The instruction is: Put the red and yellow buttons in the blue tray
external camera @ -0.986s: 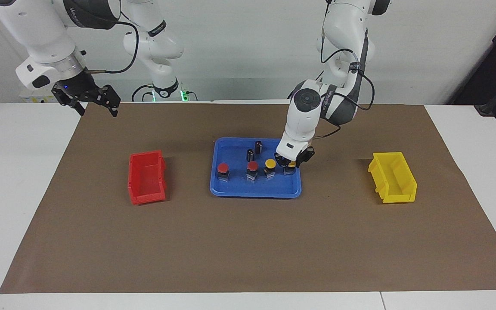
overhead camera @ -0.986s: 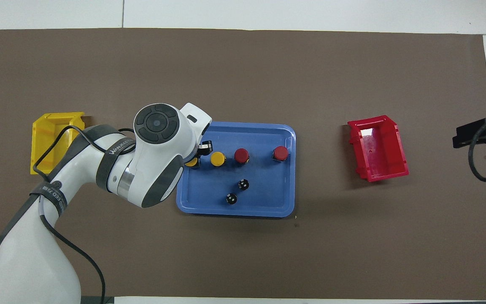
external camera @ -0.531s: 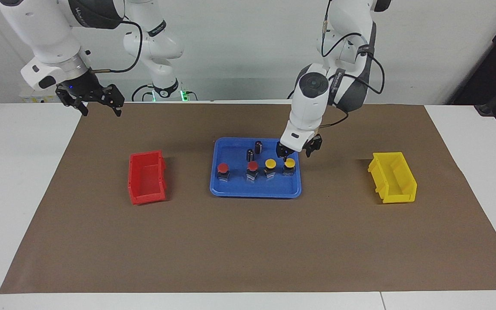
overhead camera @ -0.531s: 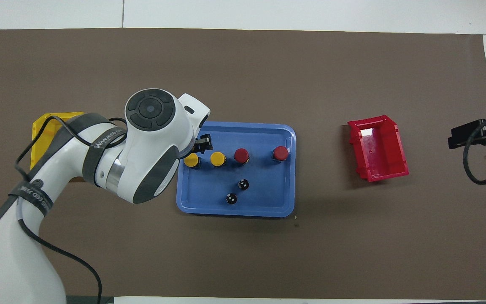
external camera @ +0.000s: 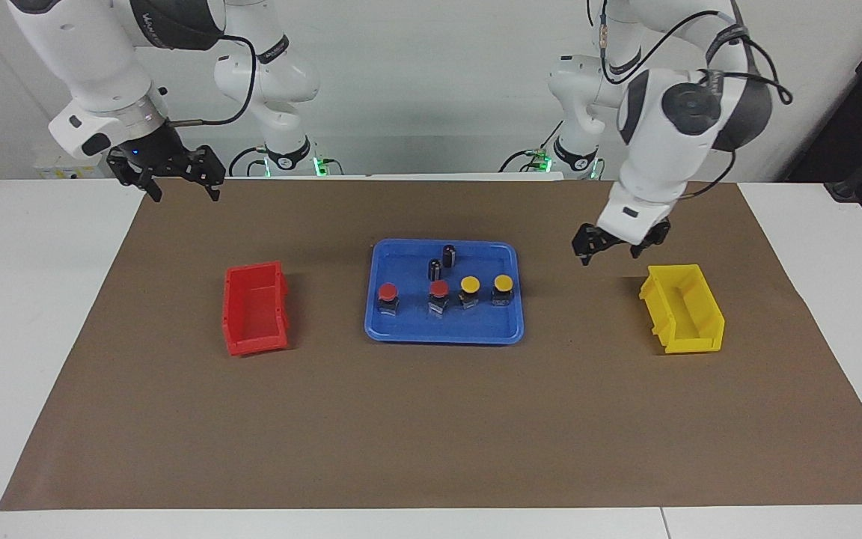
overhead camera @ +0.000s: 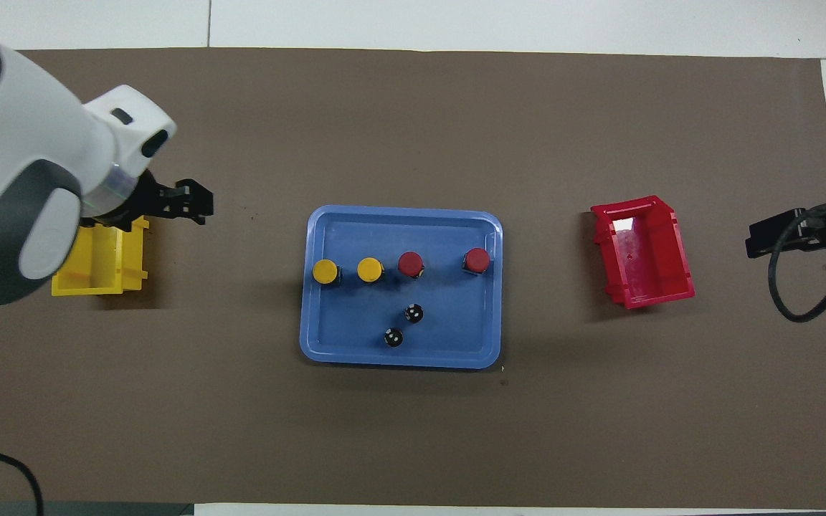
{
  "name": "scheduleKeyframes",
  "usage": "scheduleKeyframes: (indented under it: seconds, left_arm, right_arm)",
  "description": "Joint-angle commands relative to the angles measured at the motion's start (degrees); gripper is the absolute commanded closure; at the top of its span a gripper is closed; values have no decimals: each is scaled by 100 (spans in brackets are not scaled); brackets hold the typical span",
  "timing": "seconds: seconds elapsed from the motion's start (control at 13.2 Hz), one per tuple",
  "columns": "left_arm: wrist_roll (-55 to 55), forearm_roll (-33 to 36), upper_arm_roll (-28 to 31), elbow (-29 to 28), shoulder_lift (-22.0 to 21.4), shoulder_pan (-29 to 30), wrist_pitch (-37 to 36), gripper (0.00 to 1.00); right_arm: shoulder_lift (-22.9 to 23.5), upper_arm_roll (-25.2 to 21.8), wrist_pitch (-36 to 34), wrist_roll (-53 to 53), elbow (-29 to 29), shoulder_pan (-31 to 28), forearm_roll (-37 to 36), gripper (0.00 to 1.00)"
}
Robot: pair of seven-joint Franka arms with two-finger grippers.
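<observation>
All four buttons [external camera: 446, 293] stand in a row in the blue tray [external camera: 401, 333], farther from the robots than two dark cylinders [external camera: 441, 262]. The left gripper [external camera: 610, 245], fingers spread and empty, hangs between the tray and the yellow bin [external camera: 683, 308]. The right gripper [external camera: 169, 177], fingers apart, waits over the worktop's [external camera: 19, 299] edge.

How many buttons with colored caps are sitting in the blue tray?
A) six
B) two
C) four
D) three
C: the blue tray holds two yellow buttons and two red buttons in a row.
</observation>
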Motion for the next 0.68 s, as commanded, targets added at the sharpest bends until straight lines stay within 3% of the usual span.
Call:
scheduleKeyframes:
  seconds: [0.0, 0.61]
  left_arm:
    - [532, 25, -47, -18, -193, 315, -240, 0]
    - [1782, -177, -11, -1, -809, 939, -856, 0]
  right_arm:
    - [-165, 2, -16, -117, -179, -21, 59, 0]
    - [-156, -6, 28, -126, -179, -21, 59, 0]
